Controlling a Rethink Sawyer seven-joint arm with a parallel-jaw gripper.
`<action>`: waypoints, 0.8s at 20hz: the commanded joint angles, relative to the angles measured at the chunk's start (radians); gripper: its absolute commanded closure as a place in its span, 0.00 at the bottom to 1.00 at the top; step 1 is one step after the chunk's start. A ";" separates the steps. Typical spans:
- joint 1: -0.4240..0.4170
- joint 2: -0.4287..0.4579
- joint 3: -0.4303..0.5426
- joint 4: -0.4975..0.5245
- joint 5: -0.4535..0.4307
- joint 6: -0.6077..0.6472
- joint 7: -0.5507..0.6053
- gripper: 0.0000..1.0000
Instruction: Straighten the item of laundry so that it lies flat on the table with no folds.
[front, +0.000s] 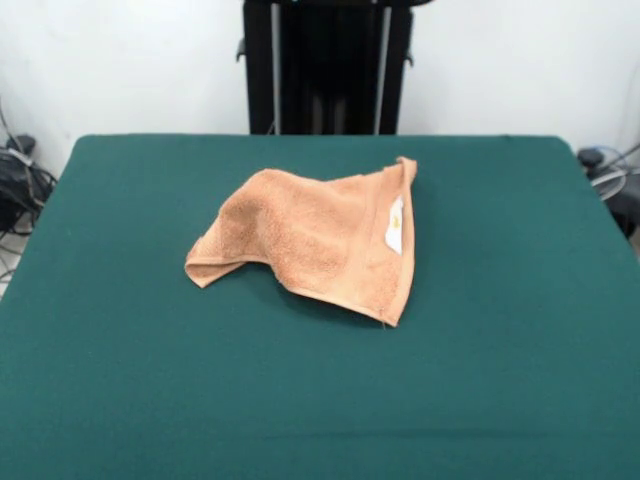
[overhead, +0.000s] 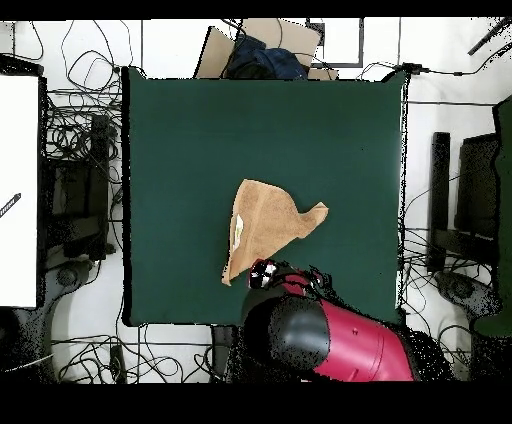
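A: We see a broad dark green table (front: 120, 380), cloth-like, white walls and tangled cables (overhead: 75, 150) around it.

B: Mid-table lies our orange-tan terry towel (front: 310, 240), rumpled and folded over, white label (front: 395, 225) showing.

A: The red arm (overhead: 330, 340) hides its gripper; spread or pressed together, we cannot tell.

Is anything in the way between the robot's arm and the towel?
Nothing visible is. The towel lies crumpled alone on the green table, with only bare cloth around it. In the overhead view the arm hangs over the table's edge right beside it; its gripper can't be made out.
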 joint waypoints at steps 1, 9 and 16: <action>-0.022 0.030 0.109 0.114 0.050 -0.037 -0.060 0.00; -0.017 0.050 0.128 0.151 0.043 -0.123 0.001 0.00; 0.088 0.088 0.089 0.124 -0.003 -0.138 0.134 0.00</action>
